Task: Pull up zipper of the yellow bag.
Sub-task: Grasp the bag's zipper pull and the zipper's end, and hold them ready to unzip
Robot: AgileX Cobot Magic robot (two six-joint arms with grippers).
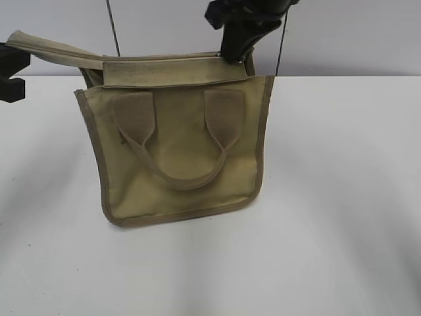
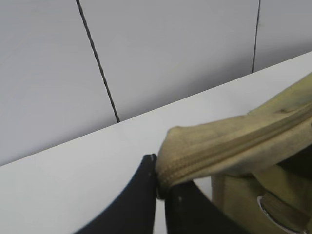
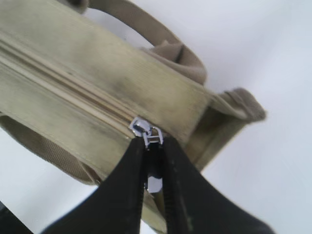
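Note:
The yellow bag (image 1: 177, 151) stands upright on the white table, front handle hanging down its face. My left gripper (image 1: 10, 72) at the far left is shut on the end of the bag's zipper strip (image 2: 168, 170), which is stretched out to the left. My right gripper (image 1: 233, 52) is at the bag's top right corner. In the right wrist view its fingers (image 3: 155, 146) are shut on the silver pull tab of the zipper (image 3: 146, 130), which sits near the right end of the top panel (image 3: 97, 83).
The white table (image 1: 329, 230) extends around the bag. A grey wall with dark vertical seams (image 1: 113, 26) stands behind. The rear handle (image 3: 161, 39) arches over the bag's far side in the right wrist view.

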